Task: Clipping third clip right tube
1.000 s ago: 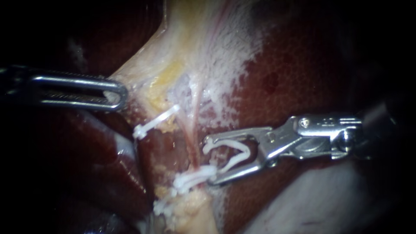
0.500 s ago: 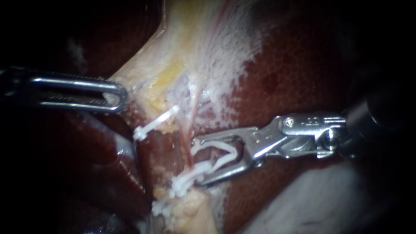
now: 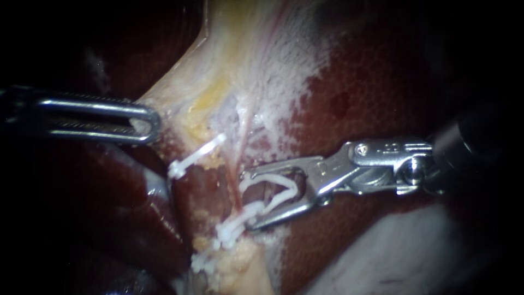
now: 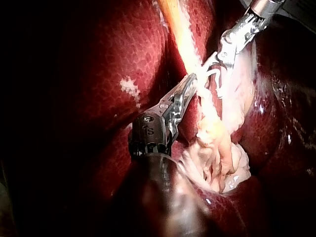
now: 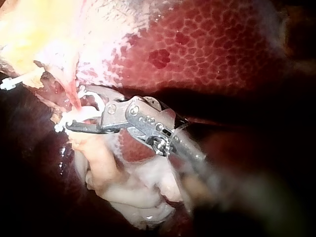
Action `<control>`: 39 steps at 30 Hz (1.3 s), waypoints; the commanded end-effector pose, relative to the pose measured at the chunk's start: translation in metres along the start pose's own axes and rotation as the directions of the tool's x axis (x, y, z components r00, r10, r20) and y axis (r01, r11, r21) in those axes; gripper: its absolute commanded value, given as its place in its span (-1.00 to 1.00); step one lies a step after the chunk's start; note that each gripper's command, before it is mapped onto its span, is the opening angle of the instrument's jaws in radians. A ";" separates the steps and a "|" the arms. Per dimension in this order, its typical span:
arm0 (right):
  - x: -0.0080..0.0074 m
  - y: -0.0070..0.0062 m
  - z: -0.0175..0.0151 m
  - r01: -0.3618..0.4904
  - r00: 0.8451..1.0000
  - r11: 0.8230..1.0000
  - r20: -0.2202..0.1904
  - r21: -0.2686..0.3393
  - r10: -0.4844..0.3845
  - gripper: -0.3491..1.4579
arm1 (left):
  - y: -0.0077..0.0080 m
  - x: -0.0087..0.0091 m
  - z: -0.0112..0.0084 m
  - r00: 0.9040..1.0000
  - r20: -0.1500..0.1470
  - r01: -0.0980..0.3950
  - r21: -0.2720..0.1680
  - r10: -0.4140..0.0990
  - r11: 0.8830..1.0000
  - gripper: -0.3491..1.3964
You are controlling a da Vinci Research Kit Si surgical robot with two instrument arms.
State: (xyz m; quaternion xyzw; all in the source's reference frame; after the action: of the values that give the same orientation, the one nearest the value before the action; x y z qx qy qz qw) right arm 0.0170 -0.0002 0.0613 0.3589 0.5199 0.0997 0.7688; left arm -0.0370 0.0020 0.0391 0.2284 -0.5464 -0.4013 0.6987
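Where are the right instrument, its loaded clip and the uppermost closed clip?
right instrument (image 3: 248,201), endoscope view, midway between jaw tips
loaded clip (image 3: 278,199), endoscope view, lower leg
uppermost closed clip (image 3: 194,155), endoscope view, mid-length

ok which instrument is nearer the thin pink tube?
Right. The right instrument has its jaws just right of the thin pink tube, holding an open clip not yet around it. The left instrument is off to the tube's left, shut on pale tissue.
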 end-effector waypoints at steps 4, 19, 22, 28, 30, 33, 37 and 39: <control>0.0001 0.0000 0.0001 0.000 1.000 1.000 0.000 0.000 0.000 0.02 | 0.0000 0.0001 0.0001 1.000 0.000 -0.001 0.000 0.001 1.000 -1.00; 0.0007 0.0009 0.0012 -0.007 1.000 1.000 -0.001 -0.004 0.007 0.02 | 0.0000 0.0002 0.0002 1.000 0.000 -0.001 -0.001 0.001 1.000 -1.00; 0.0011 0.0007 0.0018 -0.005 1.000 1.000 0.001 0.002 0.005 0.02 | 0.0000 0.0002 0.0002 1.000 0.000 -0.001 -0.001 0.001 1.000 -1.00; 0.0017 0.0001 0.0028 0.009 1.000 0.999 0.008 0.032 -0.009 0.00 | 0.0000 0.0002 0.0003 1.000 0.000 -0.001 -0.001 0.001 1.000 -1.00; 0.0018 0.0001 0.0030 0.014 1.000 0.999 0.011 0.044 -0.014 -0.01 | 0.0000 0.0002 0.0003 1.000 0.000 -0.001 -0.001 0.001 1.000 -1.00; 0.0018 0.0001 0.0030 0.018 1.000 0.998 0.013 0.054 -0.019 -0.01 | 0.0000 0.0002 0.0003 1.000 0.000 -0.001 -0.001 0.001 1.000 -1.00; 0.0018 0.0001 0.0030 0.018 1.000 0.998 0.013 0.054 -0.019 -0.02 | 0.0000 0.0002 0.0003 1.000 0.000 -0.001 -0.001 0.001 1.000 -1.00; 0.0019 0.0001 0.0030 0.018 1.000 0.998 0.013 0.054 -0.018 -0.03 | 0.0000 0.0002 0.0003 1.000 0.000 -0.001 -0.001 0.001 1.000 -1.00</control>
State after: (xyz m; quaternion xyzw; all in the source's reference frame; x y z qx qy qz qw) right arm 0.0205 -0.0005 0.0606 0.3756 0.5206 0.0760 0.7630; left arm -0.0373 0.0019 0.0393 0.2276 -0.5464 -0.4014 0.6990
